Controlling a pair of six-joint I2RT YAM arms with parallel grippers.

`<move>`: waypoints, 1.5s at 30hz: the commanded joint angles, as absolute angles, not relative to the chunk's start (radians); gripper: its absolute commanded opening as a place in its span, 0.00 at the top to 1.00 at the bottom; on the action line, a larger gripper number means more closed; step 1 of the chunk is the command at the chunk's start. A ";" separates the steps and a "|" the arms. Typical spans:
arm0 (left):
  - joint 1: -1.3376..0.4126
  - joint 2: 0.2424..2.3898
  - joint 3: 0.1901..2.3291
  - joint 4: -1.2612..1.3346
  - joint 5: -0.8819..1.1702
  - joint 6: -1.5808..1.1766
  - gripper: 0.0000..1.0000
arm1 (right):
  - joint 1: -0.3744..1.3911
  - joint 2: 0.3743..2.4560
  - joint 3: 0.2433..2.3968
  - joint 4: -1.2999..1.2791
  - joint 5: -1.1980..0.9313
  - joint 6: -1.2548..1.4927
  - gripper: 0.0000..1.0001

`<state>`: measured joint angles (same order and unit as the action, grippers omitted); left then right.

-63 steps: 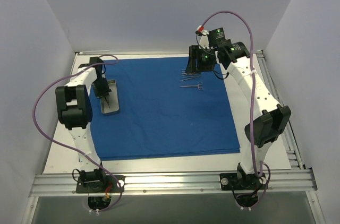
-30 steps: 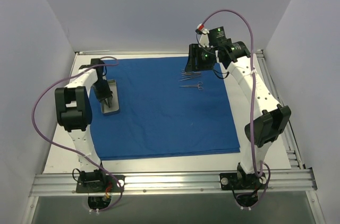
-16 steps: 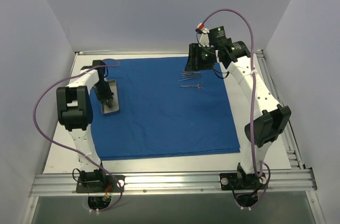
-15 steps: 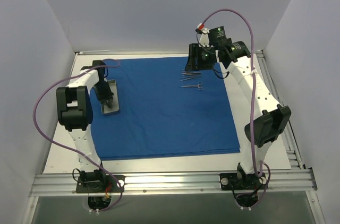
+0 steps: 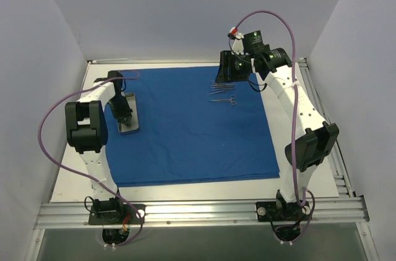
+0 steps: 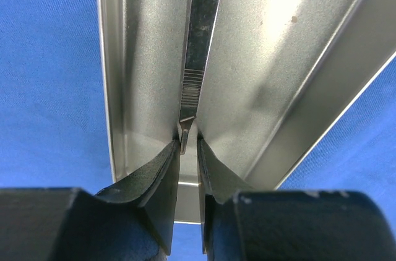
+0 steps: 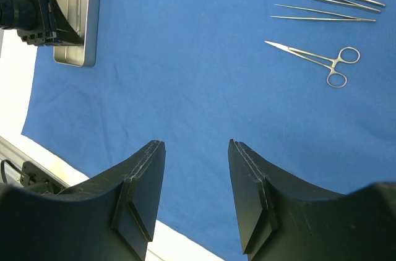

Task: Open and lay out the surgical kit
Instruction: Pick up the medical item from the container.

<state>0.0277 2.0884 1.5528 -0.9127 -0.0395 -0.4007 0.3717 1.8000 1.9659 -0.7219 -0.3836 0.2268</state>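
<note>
on the blue sheet: left pincer slightly open in the tray, right pincer apart

from above, the royal-blue cloth sheet [image 5: 192, 131] lies spread flat over most of the white table [image 5: 198, 190]. a small pale metal tray [image 5: 129, 127] sits on the sheet's far left part. the left gripper [image 5: 123, 116] is down in the tray, its fingertips hidden by its own black body. a row of slim metal tools [image 5: 221, 89] lies near the sheet's far right, too small to tell apart. just beside them the right gripper [image 5: 226, 78] hangs above the far edge.

at the left wrist, the black fingers [image 6: 154, 180] are slightly apart around the near end of a thin flat metal instrument [image 6: 201, 20]. it has a ridged grip and lies along the tray floor. its far end is cut off at the top of the view.

at the right wrist, the fingers [image 7: 139, 205] stand apart with only blue cloth between them. beyond them lie a ring-handled metal clamp [image 7: 315, 60] and the slim pointed tools, the farthest cropped at the top. the tray shows at the upper left, its far end also cropped, with the left gripper at its near end.
</note>
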 commanded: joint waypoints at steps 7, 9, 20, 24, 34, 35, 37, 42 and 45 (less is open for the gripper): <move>0.032 2.227 1.615 -1.023 -0.037 -0.373 0.94 | 0.368 1.792 1.970 -0.715 -0.397 0.227 0.54; 0.034 2.244 1.649 -1.040 -0.049 -0.364 0.98 | 0.368 1.790 1.968 -0.715 -0.397 0.230 0.54; 0.023 2.053 1.687 -1.075 0.000 -0.390 0.98 | 0.368 1.784 1.951 -0.704 -0.400 0.232 0.54; 0.023 2.017 1.693 -1.091 0.041 -0.397 0.98 | 0.368 1.786 1.945 -0.696 -0.410 0.233 0.55; 0.023 2.019 1.713 -1.104 0.043 -0.388 0.98 | 0.368 1.782 1.936 -0.696 -0.411 0.232 0.55; 0.023 2.020 1.724 -1.109 0.043 -0.387 0.98 | 0.368 1.786 1.936 -0.696 -0.413 0.232 0.55; 0.021 2.020 1.729 -1.112 0.043 -0.387 0.98 | 0.368 1.787 1.939 -0.693 -0.416 0.230 0.55; 0.023 2.019 1.747 -1.127 0.043 -0.377 0.98 | 0.371 1.824 1.959 -0.704 -0.425 0.232 0.55; 0.023 2.022 1.755 -1.140 0.041 -0.371 0.98 | 0.373 1.870 1.997 -0.704 -0.428 0.244 0.54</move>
